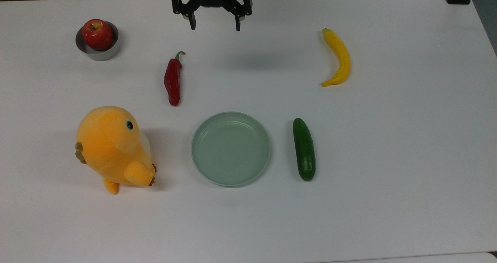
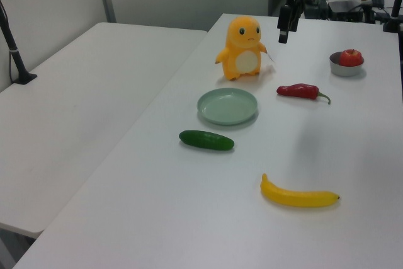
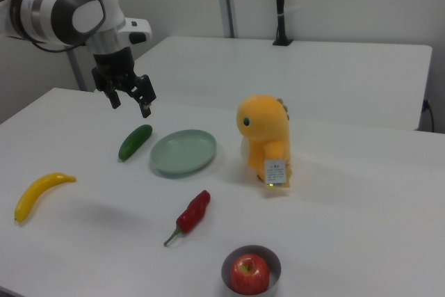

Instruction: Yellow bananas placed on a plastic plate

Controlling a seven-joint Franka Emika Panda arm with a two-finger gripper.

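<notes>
The gripper (image 1: 214, 24) hangs above the table's far edge in the top view, its two fingers spread apart with nothing between them. The yellow banana (image 1: 338, 58) lies flat on the white table (image 1: 407, 158), toward the far right corner in the top view, well apart from everything else. The mint-green plastic plate (image 1: 230, 148) sits bare near the middle of the table, with the dark-green cucumber (image 1: 304, 149) just beside it on the top view's right and the red chili pepper (image 1: 173, 80) beyond it toward the far edge.

The banana looks light, smooth-skinned and rigid, probably a plastic model, so it should lift without sagging but may slip or swivel between narrow fingers. Its curve means the ends sit off the line of the middle; the safest hold is likely across the thick mid-section, jaws closing over its narrow width, so it stays balanced when carried. It is about as long as the plate is wide, so it will need centring to rest inside the rim.

An orange plush toy (image 1: 113, 148) stands toward the near left corner in the top view, and a red apple (image 1: 97, 33) fills a small steel bowl (image 1: 98, 51) near the far left corner. In the top view the arm above the gripper is cut off by the frame; whether the banana is real or a model cannot be settled.
</notes>
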